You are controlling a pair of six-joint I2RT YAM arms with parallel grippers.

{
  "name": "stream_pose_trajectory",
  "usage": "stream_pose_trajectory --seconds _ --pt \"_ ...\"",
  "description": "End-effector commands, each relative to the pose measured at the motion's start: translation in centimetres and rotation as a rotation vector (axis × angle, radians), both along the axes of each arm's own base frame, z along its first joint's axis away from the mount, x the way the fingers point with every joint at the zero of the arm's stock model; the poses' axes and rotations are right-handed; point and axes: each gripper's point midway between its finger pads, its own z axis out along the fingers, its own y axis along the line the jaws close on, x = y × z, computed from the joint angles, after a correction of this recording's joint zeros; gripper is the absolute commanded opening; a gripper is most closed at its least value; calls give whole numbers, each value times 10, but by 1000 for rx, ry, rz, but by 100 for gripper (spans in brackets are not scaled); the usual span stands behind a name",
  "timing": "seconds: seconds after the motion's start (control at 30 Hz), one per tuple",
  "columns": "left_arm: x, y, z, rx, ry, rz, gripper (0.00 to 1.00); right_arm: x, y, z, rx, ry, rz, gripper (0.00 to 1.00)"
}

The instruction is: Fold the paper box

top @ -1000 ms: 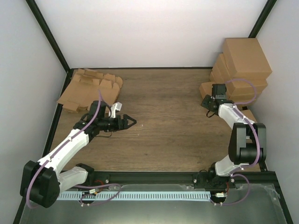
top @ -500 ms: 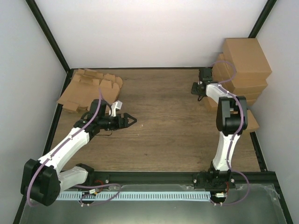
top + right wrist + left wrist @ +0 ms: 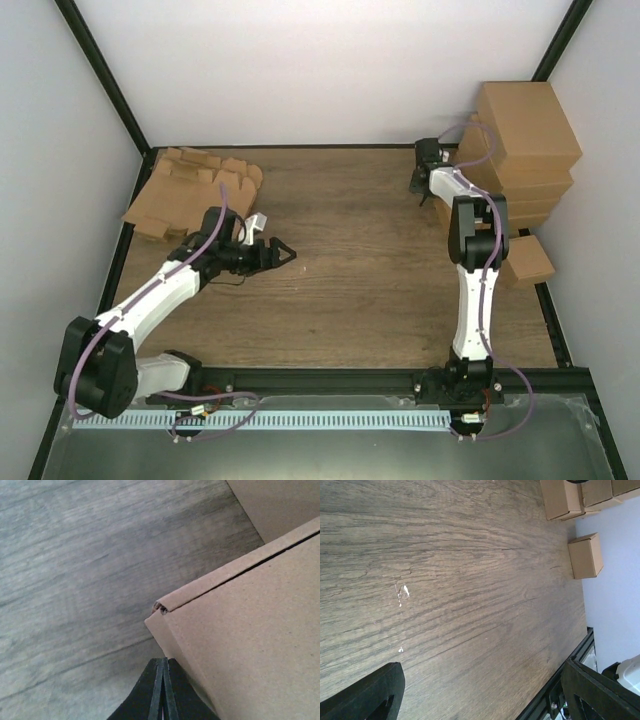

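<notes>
left gripper (image 3: 285, 254): jaws spread, empty, flat cardboard (image 3: 190, 190) near, rear-left | right gripper (image 3: 163, 667): closed tight, empty, at stacked box (image 3: 250, 645) corner

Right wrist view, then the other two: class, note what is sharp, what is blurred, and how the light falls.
Right wrist: cardboard box edge crisp, table grain soft. Left wrist: grain sharp, left tool a dark silhouette. Top external: even light, faint shadows.

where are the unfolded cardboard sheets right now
In the top view, the unfolded cardboard sheets lie in the far left corner of the table, just beyond and to the left of the left gripper.
</notes>
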Motion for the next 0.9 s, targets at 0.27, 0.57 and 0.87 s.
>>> stream_pose_trajectory --seconds 0.27,0.57,0.87 --pt "18 -5 9 -2 -16 19 89 15 -35 7 -127 -22 -189 1" --pt "19 2 18 34 -56 40 89 25 33 58 90 -124 133 21" --pt "25 29 38 156 -179 136 89 -59 136 116 295 -228 498 36"
